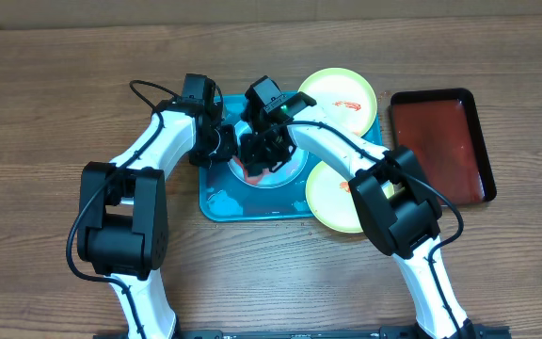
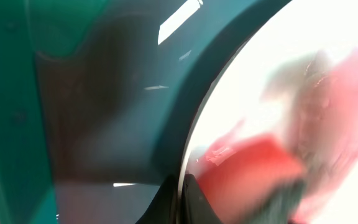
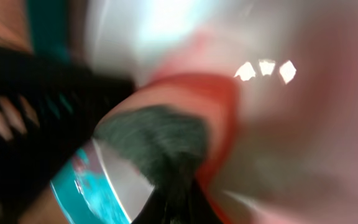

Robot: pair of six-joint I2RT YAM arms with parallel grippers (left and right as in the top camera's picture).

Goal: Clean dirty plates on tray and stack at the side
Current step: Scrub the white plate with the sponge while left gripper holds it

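- Where the table (image 1: 45,94) runs to its left edge, the wood is bare; the left arm reaches in from the near edge toward the middle.
- The left gripper (image 1: 216,143) sits at the left edge of the tray (image 1: 219,202). In its wrist view, the gripper (image 2: 180,202) has a dark finger on each side of the white plate's (image 2: 260,74) rim, clamped on it.
- The tray lies at the middle of the table, its teal floor (image 2: 17,93) wet and shiny, with pale foam near its near left corner.
- The white plate (image 1: 290,172) lies in the middle of the tray, smeared pink-red and mostly hidden under the two grippers.
- The right gripper (image 1: 260,155) is down over that plate, just beside the left one. Its wrist view is blurred, but the gripper (image 3: 173,202) looks pinched on a sponge (image 3: 148,134), red with a dark scrub face, pressed against the plate.
- The left wrist view also shows the sponge (image 2: 247,171), on the plate close to the clamped rim.
- A yellow-green far plate (image 1: 339,97) overlaps the tray's far right corner and carries a red smear.
- A second yellow-green near plate (image 1: 332,200) overlaps the tray's near right corner, with a small red mark at its far side.
- A red tray (image 1: 440,141) lies by the table's right edge, apart from the teal one.
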